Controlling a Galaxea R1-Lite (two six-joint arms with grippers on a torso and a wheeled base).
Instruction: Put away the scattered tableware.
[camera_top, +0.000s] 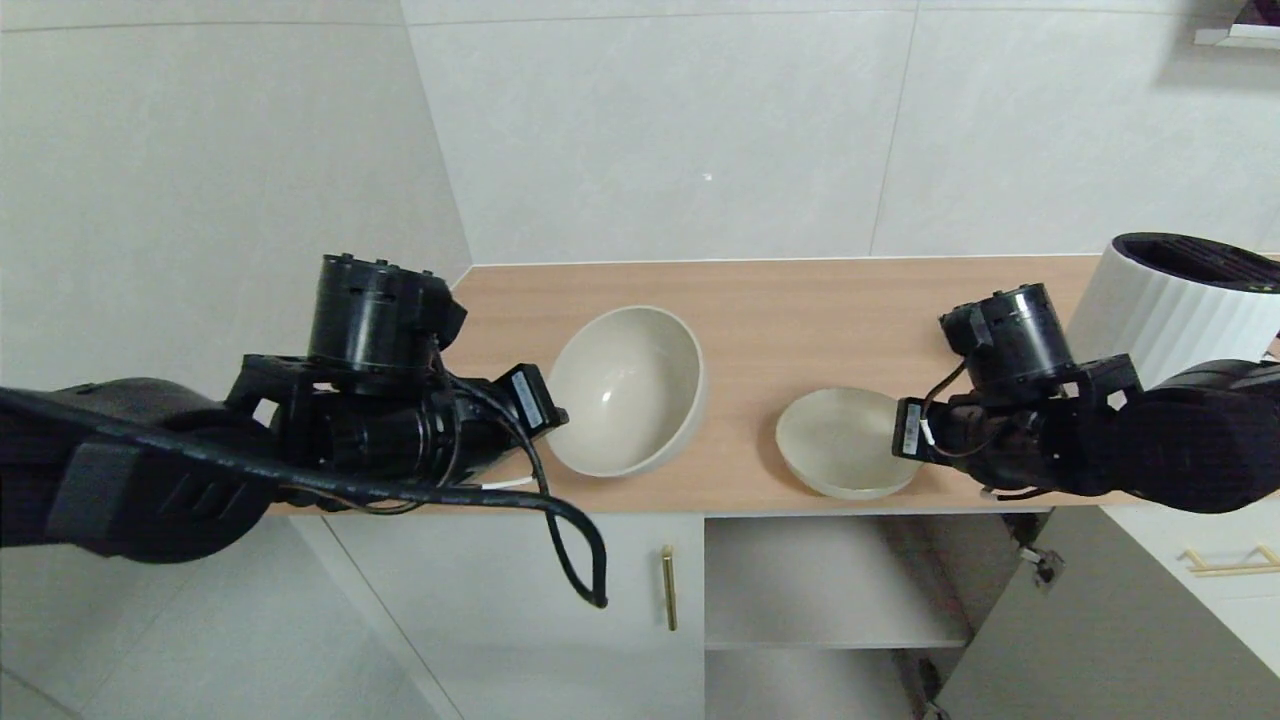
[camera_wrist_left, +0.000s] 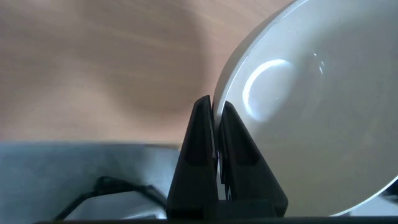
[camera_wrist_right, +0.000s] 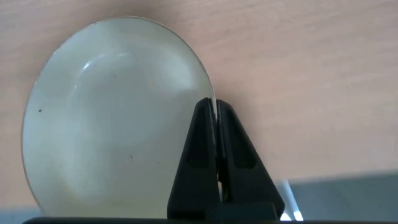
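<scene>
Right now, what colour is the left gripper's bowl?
Pale beige; the bowl shows best in the head view.

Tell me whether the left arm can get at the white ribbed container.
Probably not: the left pincer is shut on the large bowl, and the container stands far right, behind the right arm.

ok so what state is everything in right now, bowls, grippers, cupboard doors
big bowl: tipped up on its side, rim pinched by the left gripper
small bowl: tilted, rim pinched by the right gripper
left gripper: shut on the big bowl's rim
right gripper: shut on the small bowl's rim
left cupboard door: closed
right cupboard door: swung open
white tub: upright, top open
</scene>
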